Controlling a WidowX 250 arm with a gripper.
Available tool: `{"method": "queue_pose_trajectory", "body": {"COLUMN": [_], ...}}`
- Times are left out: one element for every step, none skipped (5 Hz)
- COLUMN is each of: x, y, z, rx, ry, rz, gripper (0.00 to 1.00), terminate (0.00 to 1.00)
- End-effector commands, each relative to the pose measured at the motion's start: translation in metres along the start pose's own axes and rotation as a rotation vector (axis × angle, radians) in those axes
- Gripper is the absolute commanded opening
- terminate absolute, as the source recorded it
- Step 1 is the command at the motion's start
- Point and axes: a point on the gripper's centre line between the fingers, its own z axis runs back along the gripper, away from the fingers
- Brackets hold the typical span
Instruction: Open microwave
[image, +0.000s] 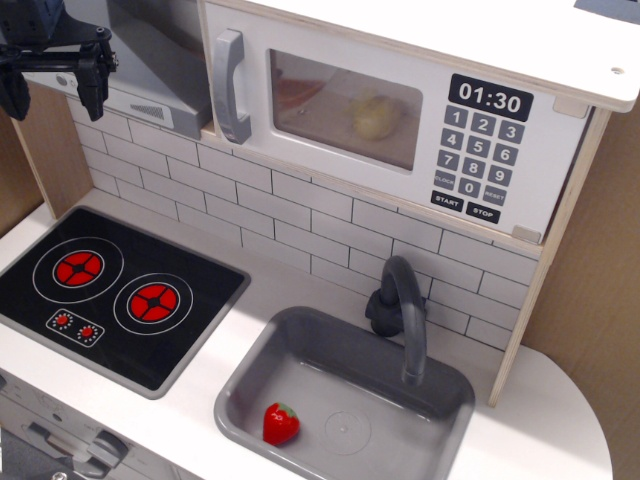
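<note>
A: Where's the microwave (400, 120)?

B: Top of the toy kitchen, above the tiled wall (300, 215), door shut. Something pale and roundish shows through the window (345, 108); I can't tell what it is.

A: And the gripper (55, 85)?

B: Upper left, in front of the hood (150, 70), well apart from the door. The fingers (95, 80) hang down with a gap between them, holding nothing.

A: How will the door handle?

B: My guess is light and stiff: painted wood with a clear pane. The paint looks smooth, so pushing on the face would probably slip. The handle (229, 85) is the place to take hold, a grey curved bar standing upright at the door's left edge, with a gap behind it for a finger to hook.

A: So which way does it swing?

B: Likely hinged on the right, by the keypad (480, 150), so the left edge comes out toward us.

A: Room for that?

B: In front, yes. The counter (250, 300), stove (105, 290) and sink (340, 395) sit well below. The tight spot is the hood, just beside the handle on its left.
</note>
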Motion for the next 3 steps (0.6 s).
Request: {"method": "queue_pose_trajectory", "body": {"x": [0.000,-0.015,-0.021], "y": [0.000,-0.026,-0.057], "z": [0.000,0.008,0.016], "rx": [0.000,-0.028,-0.090], "ry": [0.000,0.015,-0.012], "rz": [0.000,-0.162,-0.321], "gripper": [1.00,1.00,1.00], "terminate": [0.00,0.00,0.00]}}
